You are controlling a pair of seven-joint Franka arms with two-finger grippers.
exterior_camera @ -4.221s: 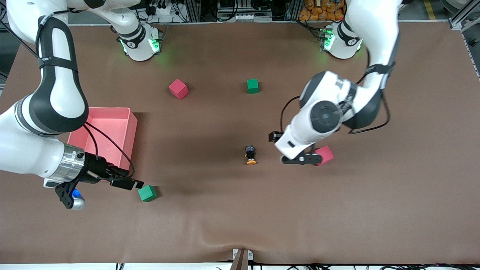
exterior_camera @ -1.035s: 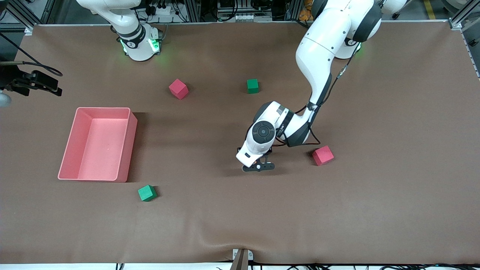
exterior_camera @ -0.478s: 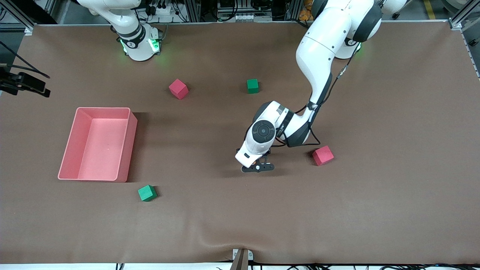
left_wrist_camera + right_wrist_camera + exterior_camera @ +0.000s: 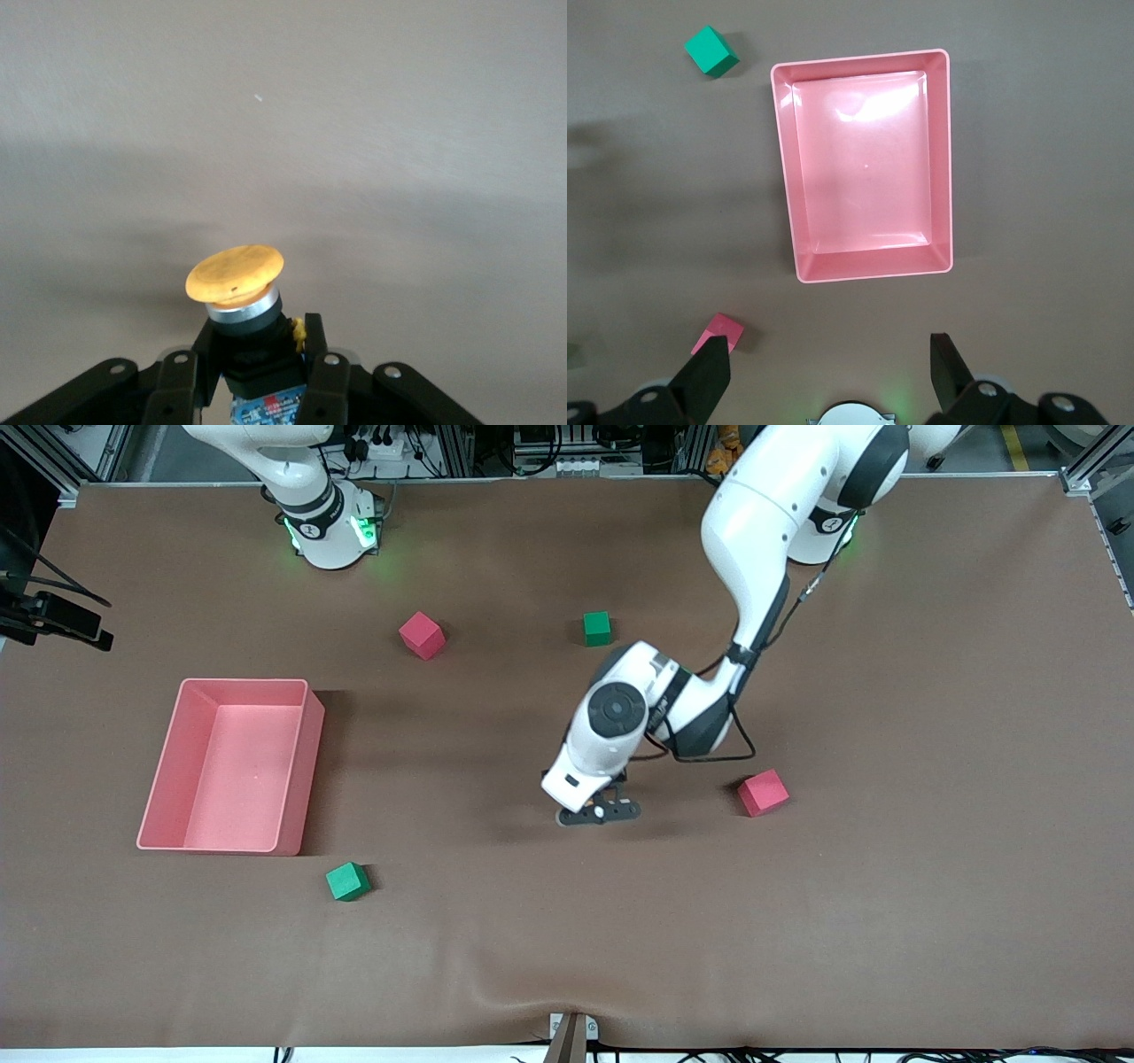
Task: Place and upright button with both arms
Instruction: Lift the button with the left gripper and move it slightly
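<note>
The button (image 4: 235, 273) has a round orange cap, a silver collar and a black body. My left gripper (image 4: 259, 343) is shut on that black body, with the cap pointing away from the wrist. In the front view the left gripper (image 4: 595, 812) is over the middle of the table, and the wrist hides the button there. My right gripper (image 4: 827, 350) is open and empty, high above the pink bin (image 4: 943, 159). In the front view only a dark part of the right hand (image 4: 53, 622) shows, at the right arm's end.
The pink bin (image 4: 306, 762) stands toward the right arm's end. A green cube (image 4: 347, 881) lies nearer the front camera than the bin. A red cube (image 4: 421, 635) and a green cube (image 4: 597, 628) lie toward the bases. Another red cube (image 4: 763, 792) lies beside the left gripper.
The button lay on its side on the table; my left gripper has come over it and shut on it. Over the last half second the left wrist has risen and shifted slightly. The right arm has drawn back.
</note>
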